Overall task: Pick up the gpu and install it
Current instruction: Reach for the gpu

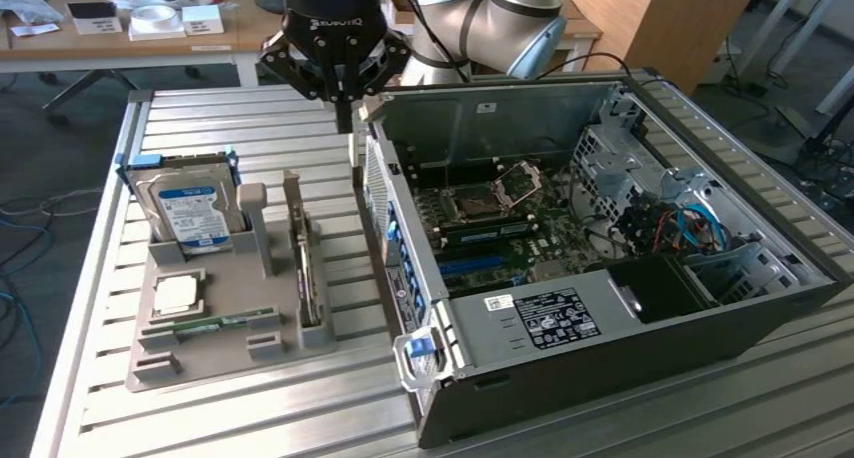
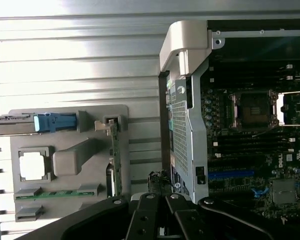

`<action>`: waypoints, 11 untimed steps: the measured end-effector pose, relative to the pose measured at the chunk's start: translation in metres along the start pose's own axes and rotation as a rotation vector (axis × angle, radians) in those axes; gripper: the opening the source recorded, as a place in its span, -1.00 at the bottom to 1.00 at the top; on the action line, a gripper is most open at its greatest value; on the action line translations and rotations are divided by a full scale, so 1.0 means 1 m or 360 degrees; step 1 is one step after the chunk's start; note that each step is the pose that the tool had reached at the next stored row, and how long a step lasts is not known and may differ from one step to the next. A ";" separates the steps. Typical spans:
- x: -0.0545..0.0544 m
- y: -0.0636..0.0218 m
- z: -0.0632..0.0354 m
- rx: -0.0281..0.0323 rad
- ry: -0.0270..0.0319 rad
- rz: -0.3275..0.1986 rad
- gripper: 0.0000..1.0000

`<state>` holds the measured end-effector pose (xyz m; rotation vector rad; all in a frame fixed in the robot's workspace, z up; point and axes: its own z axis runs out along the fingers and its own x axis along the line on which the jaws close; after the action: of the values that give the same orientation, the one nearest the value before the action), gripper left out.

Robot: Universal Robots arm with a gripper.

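Computer case (image 1: 574, 348) is the closest thing, lying open on the slatted table (image 1: 200, 418) with the board facing up. On the exterior view's left sits the grey tray (image 1: 227, 360), and the gpu (image 1: 308, 278) is parked there. It stands on its long edge in a slot along the tray's right side, the side nearest the case, and nothing is touching it. A hard drive (image 1: 194, 213) stands at the tray's far end, with a square chip (image 1: 176, 295) and a little memory stick (image 1: 214, 325) nearer.

The claw (image 1: 344, 118) hangs up high at the far end of things, over the gap between tray and case as best I can judge. Its fingers look pinched together with nothing between them. So I'd call this the approach, with no grab made yet.

My two cents on doing it right:
- The card is thin and upright, so the fingers should spread and close across its two flat faces, not along its length.
- Line up over the top edge first, then drop straight down. The tray's post sits just to the card's left, so a crooked drop could knock into it.
- Grip about mid-length so the card doesn't swing.
- Pull straight up, or the card will probably jam in the slot and drag the tray along.
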<state>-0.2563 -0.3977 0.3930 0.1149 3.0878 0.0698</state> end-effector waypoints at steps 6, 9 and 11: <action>0.004 -0.0003 -0.0002 0.00001 0.00000 0.0000 -0.79; 0.006 -0.0004 -0.0003 0.00000 -0.00001 0.0000 -0.79; 0.006 -0.0005 -0.0003 -0.00001 -0.00002 0.0000 -0.79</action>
<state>-0.2626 -0.3977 0.3929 0.1146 3.0878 0.0699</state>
